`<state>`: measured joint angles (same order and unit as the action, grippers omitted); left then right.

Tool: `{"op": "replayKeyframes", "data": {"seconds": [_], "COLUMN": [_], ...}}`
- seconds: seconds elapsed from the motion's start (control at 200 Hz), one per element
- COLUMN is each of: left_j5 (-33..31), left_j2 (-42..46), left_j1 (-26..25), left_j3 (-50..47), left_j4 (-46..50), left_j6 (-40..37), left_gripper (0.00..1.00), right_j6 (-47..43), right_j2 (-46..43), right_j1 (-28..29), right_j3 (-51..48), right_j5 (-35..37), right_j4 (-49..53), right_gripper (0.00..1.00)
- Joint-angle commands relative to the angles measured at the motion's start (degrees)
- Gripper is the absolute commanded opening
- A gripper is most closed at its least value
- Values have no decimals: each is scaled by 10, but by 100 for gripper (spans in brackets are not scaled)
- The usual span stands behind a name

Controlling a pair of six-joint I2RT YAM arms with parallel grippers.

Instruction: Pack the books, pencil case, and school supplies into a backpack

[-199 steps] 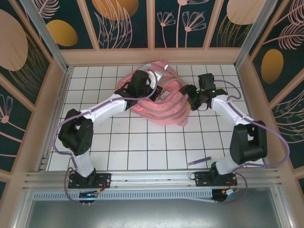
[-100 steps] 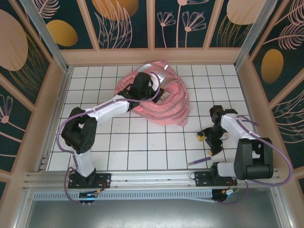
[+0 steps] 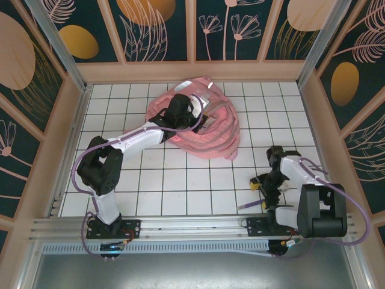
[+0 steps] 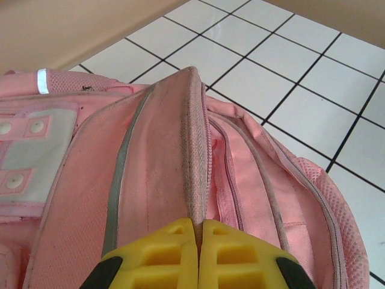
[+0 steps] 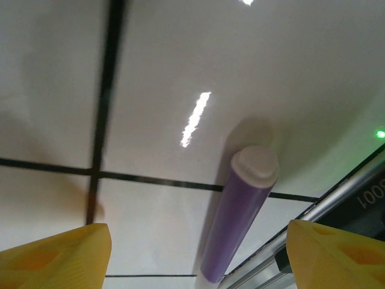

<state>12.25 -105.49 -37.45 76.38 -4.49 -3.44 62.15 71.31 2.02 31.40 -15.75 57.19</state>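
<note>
The white gridded counter (image 3: 174,180) is carrying the pink backpack (image 3: 213,138) toward its far side — and the purple pen (image 3: 248,206) near its front edge.

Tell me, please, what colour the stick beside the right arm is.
The short pen-like stick is purple with a whitish cap, clearest in the right wrist view.

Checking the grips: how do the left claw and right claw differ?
The left claw is shut, pinching a ridge of the pink backpack; the right claw is open, straddling the purple pen on the table. The left claw reaches far out; the right claw hangs by the near edge. Both are yellow-tipped.
</note>
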Motion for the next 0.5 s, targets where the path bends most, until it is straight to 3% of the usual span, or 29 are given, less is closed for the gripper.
{"op": "replayKeyframes", "data": {"seconds": [0.0,0.08,0.3,0.495], "left_j5": [19,14,9,6], "left_j2": [13,16,26,30], "left_j1": [1,1,1,1], "left_j3": [23,25,17,12], "left_j4": [-32,-27,-13,-21], "left_j6": [-16,-19,-28,-24], "left_gripper": [0,0,0,0], "right_j6": [29,31,40,37], "right_j2": [-16,-25,-47,-60], "right_j1": [-3,-3,8,11], "right_j3": [-29,-34,-17,-16], "right_j5": [-19,-4,30,31], "right_j4": [-27,-43,-86,-99], "right_gripper": [77,74,33,19]}}
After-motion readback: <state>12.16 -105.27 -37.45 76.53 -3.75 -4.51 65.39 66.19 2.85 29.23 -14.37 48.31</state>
